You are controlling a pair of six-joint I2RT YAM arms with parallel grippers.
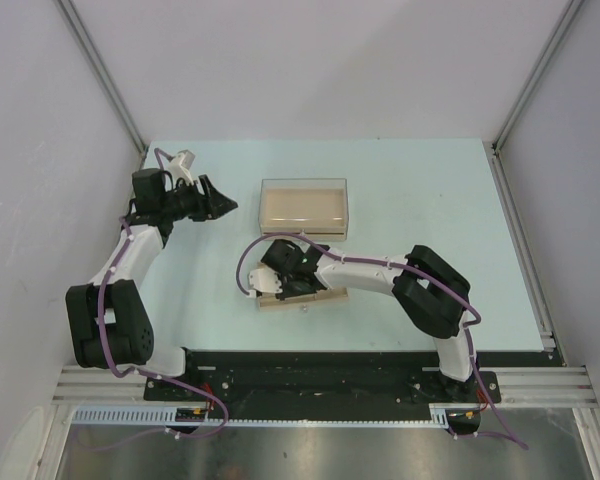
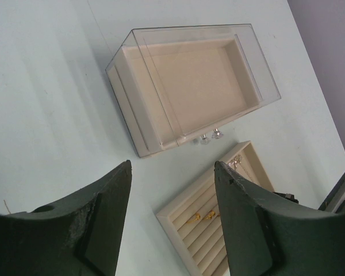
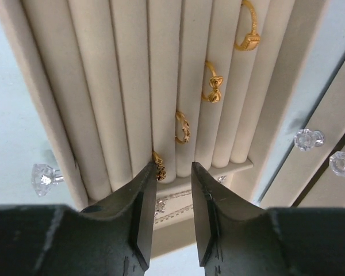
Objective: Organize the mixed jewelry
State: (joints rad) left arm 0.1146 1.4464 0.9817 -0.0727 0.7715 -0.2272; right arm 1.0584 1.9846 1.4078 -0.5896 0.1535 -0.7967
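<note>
The beige slotted tray (image 3: 92,86) lies right under my right gripper (image 3: 173,169), which hangs just above its padded rolls with the jaws slightly apart and nothing between them. Several small gold rings sit in the slots: one (image 3: 248,34) at the top, one (image 3: 213,86) with a bow, one (image 3: 182,127) lower, and one (image 3: 158,165) beside a fingertip of my right gripper. A thin silvery chain (image 3: 172,204) lies in the end compartment below. My left gripper (image 1: 223,203) is open and empty above the table, left of the clear box. It sees the tray (image 2: 184,221) with gold rings (image 2: 202,217).
A clear-lidded beige box (image 1: 304,208) stands behind the tray (image 1: 325,296); it also shows in the left wrist view (image 2: 190,80). Clear knobs show on the tray (image 3: 44,174) and on the box drawers (image 3: 308,138). Grey walls close in the table.
</note>
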